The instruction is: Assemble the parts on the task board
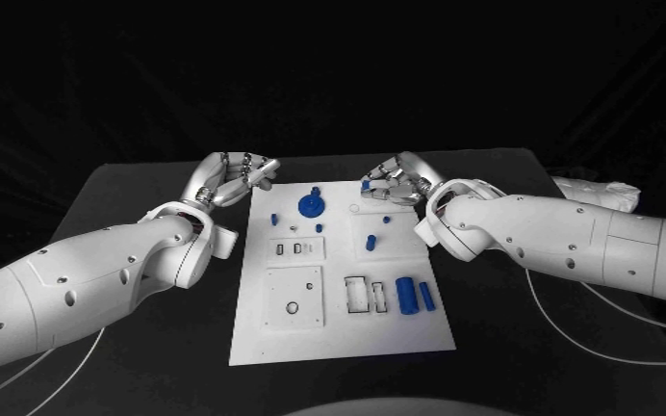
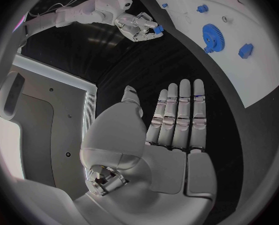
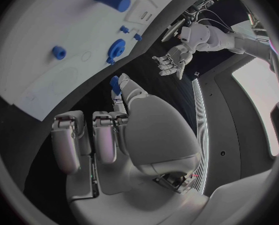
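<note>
The white task board (image 1: 340,325) lies in the middle of the black table. A blue gear (image 1: 313,206) stands near its far edge, and two blue cylinders (image 1: 414,295) lie side by side near its right edge. My right hand (image 1: 393,185) hovers over the board's far right corner and pinches a small blue part (image 1: 367,185) at its fingertips; the part (image 3: 115,84) also shows in the right wrist view. My left hand (image 1: 236,177) hangs just off the board's far left corner, holding nothing. Its fingers (image 2: 177,115) are partly curled.
Several small blue parts (image 1: 372,241) lie scattered on the board's middle, near rectangular slots (image 1: 365,294) and a square recess (image 1: 294,295). The board's edge (image 2: 239,80) runs close beside my left hand. Black table surrounds the board on all sides.
</note>
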{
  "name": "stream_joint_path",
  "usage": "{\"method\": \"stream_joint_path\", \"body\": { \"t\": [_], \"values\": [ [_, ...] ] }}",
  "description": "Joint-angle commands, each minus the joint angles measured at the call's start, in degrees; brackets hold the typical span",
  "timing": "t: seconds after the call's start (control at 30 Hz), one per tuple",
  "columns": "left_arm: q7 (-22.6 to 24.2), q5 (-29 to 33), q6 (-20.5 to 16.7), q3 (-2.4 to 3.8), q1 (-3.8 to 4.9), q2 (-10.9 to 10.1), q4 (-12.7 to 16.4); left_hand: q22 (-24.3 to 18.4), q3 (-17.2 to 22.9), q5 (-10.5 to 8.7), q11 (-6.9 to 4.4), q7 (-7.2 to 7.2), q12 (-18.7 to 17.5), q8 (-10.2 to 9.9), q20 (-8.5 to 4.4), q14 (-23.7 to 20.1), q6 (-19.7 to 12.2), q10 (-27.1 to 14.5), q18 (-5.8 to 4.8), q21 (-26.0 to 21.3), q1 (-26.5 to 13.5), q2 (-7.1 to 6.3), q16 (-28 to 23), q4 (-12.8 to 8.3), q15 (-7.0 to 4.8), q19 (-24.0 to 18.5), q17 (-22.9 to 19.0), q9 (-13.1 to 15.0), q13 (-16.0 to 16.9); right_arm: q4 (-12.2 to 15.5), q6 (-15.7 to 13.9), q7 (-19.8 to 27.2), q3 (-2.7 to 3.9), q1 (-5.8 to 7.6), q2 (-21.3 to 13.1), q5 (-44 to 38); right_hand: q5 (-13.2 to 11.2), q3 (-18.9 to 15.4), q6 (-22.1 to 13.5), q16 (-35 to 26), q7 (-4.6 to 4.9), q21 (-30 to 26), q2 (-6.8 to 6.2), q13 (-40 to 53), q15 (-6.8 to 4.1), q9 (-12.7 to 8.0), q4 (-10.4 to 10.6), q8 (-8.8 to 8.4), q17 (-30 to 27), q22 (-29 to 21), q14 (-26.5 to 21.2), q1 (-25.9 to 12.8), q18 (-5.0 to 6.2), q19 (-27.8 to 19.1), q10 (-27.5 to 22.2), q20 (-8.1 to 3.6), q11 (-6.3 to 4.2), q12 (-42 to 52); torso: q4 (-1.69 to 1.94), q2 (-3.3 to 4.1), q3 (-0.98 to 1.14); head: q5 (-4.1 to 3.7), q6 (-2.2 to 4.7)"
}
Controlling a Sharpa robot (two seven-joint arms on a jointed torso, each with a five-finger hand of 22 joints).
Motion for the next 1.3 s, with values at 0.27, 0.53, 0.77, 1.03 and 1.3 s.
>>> {"method": "stream_joint_path", "body": {
  "t": [0.27,0.53,0.77,1.03,1.3],
  "values": [
    [0.48,0.18,0.62,0.05,0.03,0.37,-0.05,-0.05,-0.25,0.27,0.15,0.32,-0.06,-0.37,0.16,-0.51,0.04,-0.11,1.1,-0.27,0.41,0.04,-0.18,-0.05,-0.06,-0.15,-0.06,0.09,-0.06,5.1,1.84,-9.82,-0.01,0.17,2.85,-6.39,-0.39,-0.61,1.93,0.23,-0.59,0.26,-0.17,14.98,0.33,-0.02,-0.05,0.14,15.08,15.09,6.08,-0.92,-0.39,6.11,5.92,0.29,0.51,-0.06,0.02,-0.07,-0.06,2.13,-1.05],
    [0.43,0.18,0.56,0.05,0.04,0.39,0.0,-0.11,-0.3,0.29,0.15,0.32,-0.03,-0.43,0.18,-0.56,0.07,-0.08,1.1,-0.38,0.47,0.1,-0.19,-0.06,-0.05,-0.15,-0.1,0.13,-0.12,5.84,0.98,-13.16,-0.01,-0.4,5.88,-12.66,-0.48,-0.74,1.94,0.23,-0.45,0.26,-0.24,14.98,0.39,-0.06,0.0,0.05,15.08,15.09,6.08,-1.06,-0.39,6.11,5.92,0.34,0.6,-0.06,-0.03,0.0,-0.04,3.74,-1.8],
    [0.4,0.18,0.53,0.05,0.04,0.41,0.11,-0.11,-0.3,0.29,0.15,0.32,-0.03,-0.43,0.18,-0.56,0.07,-0.08,1.1,-0.38,0.47,0.1,-0.19,-0.06,-0.05,-0.15,-0.1,0.13,-0.12,5.44,-0.22,-14.46,-0.01,-1.24,8.13,-14.17,-0.65,-0.99,1.93,0.23,-0.22,0.26,-0.28,14.98,0.53,-0.16,0.2,-0.16,15.08,15.09,6.08,-1.46,-0.39,6.11,5.92,0.45,0.81,-0.06,0.02,0.1,0.01,4.51,-2.0],
    [0.42,0.18,0.53,0.05,0.05,0.44,0.24,-0.11,-0.3,0.29,0.15,0.32,-0.03,-0.43,0.18,-0.56,0.07,-0.08,1.1,-0.38,0.47,0.1,-0.19,-0.06,-0.05,-0.15,-0.1,0.13,-0.12,4.84,-0.19,-15.44,-0.01,-1.78,9.58,-14.52,-0.69,-1.09,2.01,0.23,-0.11,0.26,-0.18,14.98,0.63,-0.21,0.34,-0.26,15.08,15.09,6.08,-1.69,-0.39,6.11,5.92,0.54,0.92,-0.06,-0.07,0.05,-0.04,4.86,-2.28],
    [0.5,0.18,0.5,0.06,0.05,0.38,0.36,-0.14,-0.32,0.3,0.15,0.32,-0.01,-0.46,0.19,-0.58,0.08,-0.06,1.1,-0.43,0.5,0.14,-0.2,-0.06,-0.04,-0.15,-0.12,0.14,-0.15,4.08,0.54,-16.09,-0.01,-2.95,10.51,-14.63,-0.63,-1.14,2.06,0.23,-0.05,0.26,-0.18,14.98,0.68,-0.23,0.38,-0.3,15.08,15.09,6.08,-1.79,-0.39,6.11,5.92,0.58,0.97,-0.06,-0.15,0.03,-0.02,4.74,-2.59]
  ]
}}
